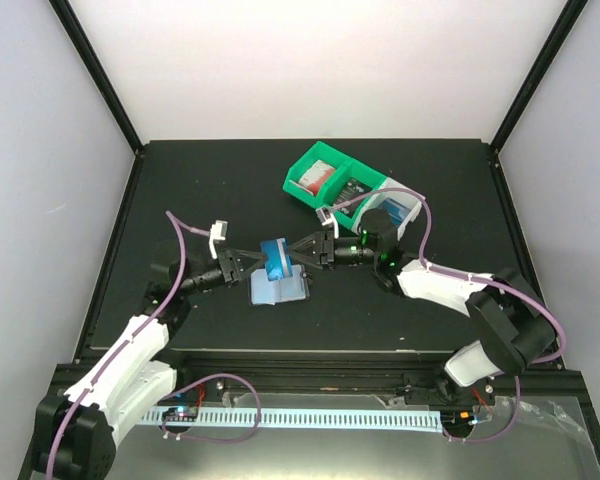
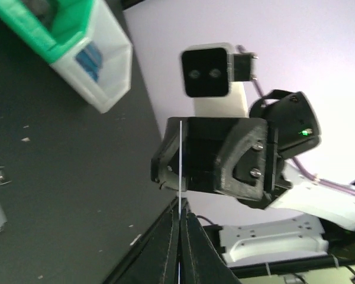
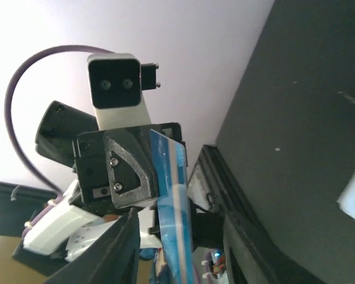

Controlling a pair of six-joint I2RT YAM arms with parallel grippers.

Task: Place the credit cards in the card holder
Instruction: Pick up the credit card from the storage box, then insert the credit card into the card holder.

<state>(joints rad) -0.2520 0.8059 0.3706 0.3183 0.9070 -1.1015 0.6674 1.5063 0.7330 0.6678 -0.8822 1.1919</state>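
Note:
A blue credit card (image 1: 276, 256) with a pale stripe is held upright above the table between both grippers. My left gripper (image 1: 255, 262) is shut on it. In the left wrist view the card shows edge-on as a thin white line (image 2: 181, 154) between the closed jaws (image 2: 180, 216). My right gripper (image 1: 302, 250) faces it from the right, open, its fingers on either side of the card (image 3: 171, 195) without touching. The pale blue card holder lies open on the table just below.
A green bin (image 1: 325, 175) and a white bin (image 1: 400, 205) with cards in them stand behind the right arm; they also show in the left wrist view (image 2: 100, 71). The black table (image 1: 180, 200) ends at a raised frame at the front and at a white wall at the back.

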